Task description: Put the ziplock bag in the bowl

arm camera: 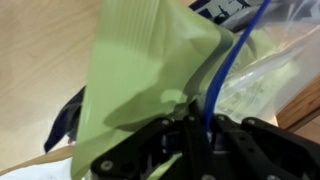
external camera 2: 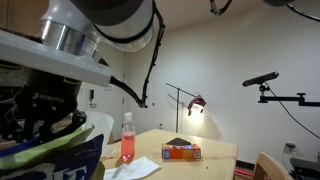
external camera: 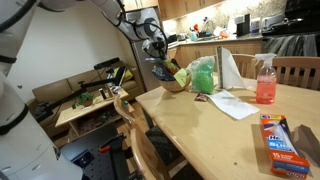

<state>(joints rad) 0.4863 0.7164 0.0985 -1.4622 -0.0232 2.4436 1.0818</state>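
My gripper [external camera: 156, 50] hangs over the table's far left corner, shut on the ziplock bag [external camera: 163, 68]. The bag dangles just above and left of the round brown bowl [external camera: 176, 83]. In the wrist view the black fingers [arm camera: 150, 140] pinch the bag's blue zip strip at my gripper [arm camera: 200, 128], and wrinkly clear plastic [arm camera: 268, 60] spreads to the right. A green sheet [arm camera: 140, 70] fills the middle of that view. Close to the camera in an exterior view, a blue-striped plastic edge [external camera 2: 62, 152] sits in the lower left corner. The bowl's inside is hidden.
A bright green plastic bag [external camera: 204, 75] lies right of the bowl. A white paper sheet [external camera: 232, 102], a pink spray bottle [external camera: 265, 82] [external camera 2: 127, 140] and an orange-blue box [external camera: 280, 136] [external camera 2: 182, 151] rest on the wooden table [external camera: 200, 140]. Chairs [external camera: 140, 140] stand at its edges.
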